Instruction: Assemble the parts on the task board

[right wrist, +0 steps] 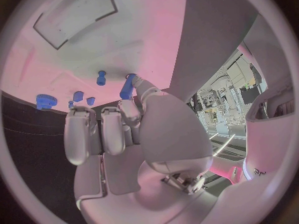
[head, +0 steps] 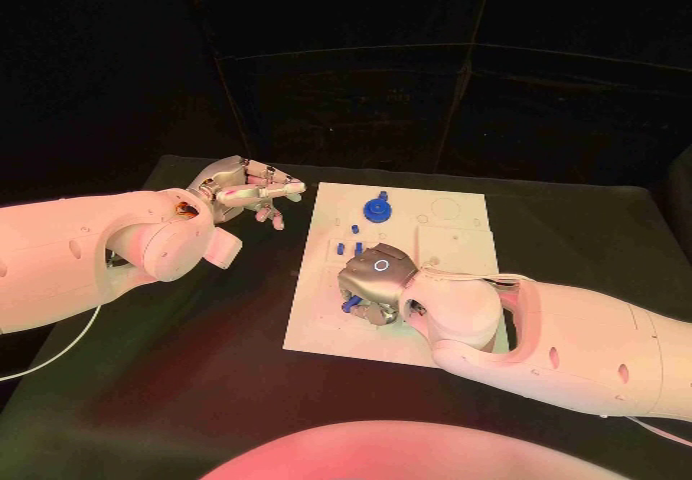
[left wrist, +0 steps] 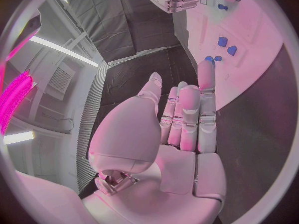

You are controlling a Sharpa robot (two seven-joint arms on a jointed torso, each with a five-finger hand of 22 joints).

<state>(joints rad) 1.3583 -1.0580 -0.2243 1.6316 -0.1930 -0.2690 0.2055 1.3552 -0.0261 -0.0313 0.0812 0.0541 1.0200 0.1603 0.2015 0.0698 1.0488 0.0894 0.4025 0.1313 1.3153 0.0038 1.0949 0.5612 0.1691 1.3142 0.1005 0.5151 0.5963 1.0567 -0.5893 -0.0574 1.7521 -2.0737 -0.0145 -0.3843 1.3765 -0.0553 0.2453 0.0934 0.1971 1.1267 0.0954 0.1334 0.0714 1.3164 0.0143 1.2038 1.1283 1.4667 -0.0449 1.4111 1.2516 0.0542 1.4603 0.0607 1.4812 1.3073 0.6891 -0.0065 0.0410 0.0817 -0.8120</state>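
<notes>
Head view: right hand (head: 378,283) over task board (head: 447,235) pinches blue part (right wrist: 127,86) | left hand (head: 248,190) spread, holding nothing

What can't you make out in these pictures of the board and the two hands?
- Head view: the right hand covers part of the white board, so the blue piece at its fingers is mostly hidden.
- Right wrist view: whether that blue piece is pinched or only touched; the fingers hide the contact.
- Head view: the small blue parts are too small to tell their shapes.
- Left wrist view: the left hand blocks part of the board.
</notes>
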